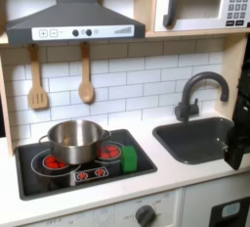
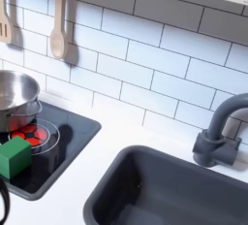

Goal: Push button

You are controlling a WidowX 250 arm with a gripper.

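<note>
A dark shape, probably the gripper point(image 1: 237, 143), is seen at the first exterior view's right edge beside the sink point(image 1: 195, 141); its jaws can't be made out. Buttons point(image 1: 90, 174) are located on the stove's point(image 1: 39, 177) front edge.

Both exterior views are bright but soft and a bit blurry. Light shines off the pot point(image 1: 75, 139), and the dark sink point(image 2: 165, 195) perhaps hides detail.

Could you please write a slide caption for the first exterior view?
Toy kitchen: steel pot on the black stove, green block beside it, sink and faucet at the first exterior view's right.
</note>
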